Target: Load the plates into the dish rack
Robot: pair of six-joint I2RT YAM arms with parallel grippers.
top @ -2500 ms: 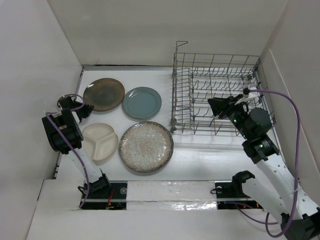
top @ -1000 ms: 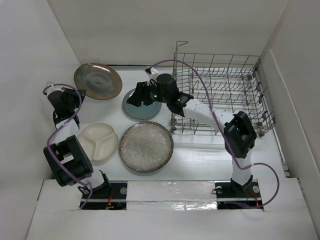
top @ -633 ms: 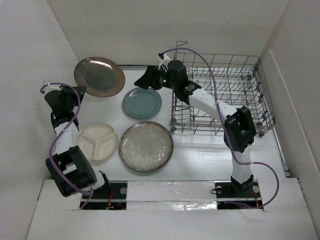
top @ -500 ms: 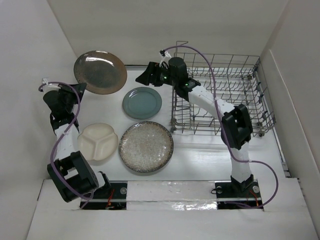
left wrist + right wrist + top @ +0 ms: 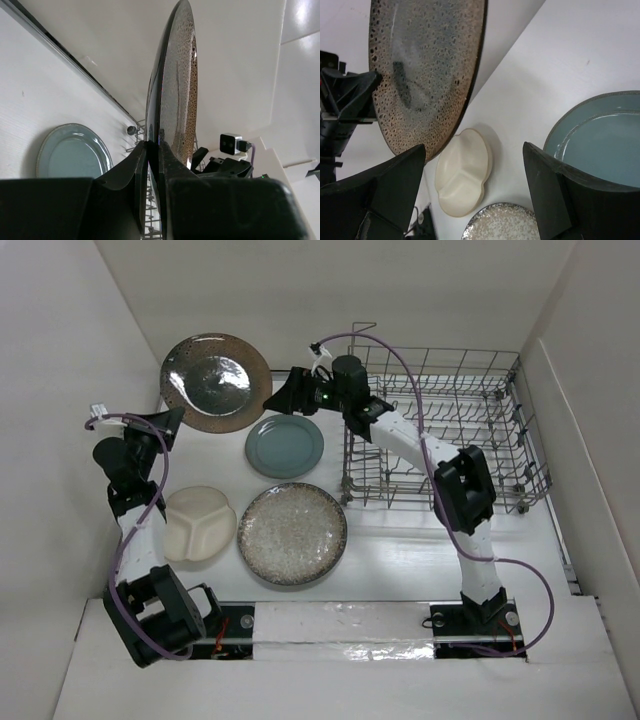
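- Tilted, with its face turned broadly upward, in the upper left of the overhead view, the brown plate [image 5: 215, 383] hangs off the bench [image 5: 400, 550]. Its round glazed face is mottled with dark pits and catches a pale sheen.
- The left tool [image 5: 165, 423] is clamped on the plate's lower rim. In the left wrist view its two black fingers [image 5: 177, 167] pinch the thin dark edge from both sides.
- The right tool [image 5: 287, 395] sits just beside the plate's right-hand rim without touching it. In the right wrist view its blunt black fingers [image 5: 390, 195] are spread wide with nothing between them.
- The grey-blue plate [image 5: 285, 446] lies flat on the bench just below the right tool. It is smooth and matte, with a raised ring inside its rim.
- The cream plate [image 5: 200, 523], lobed and parted into three shallow hollows, lies flat at the lower left.
- The speckled plate [image 5: 292, 533], the largest of the four, is round and finely flecked. It lies just right of the cream one.
- The dish rack [image 5: 440, 430] fills the upper right. It is a basket of thin grey wire with upright tines and tall gridded sides, and the three flat plates lie outside it to its left.
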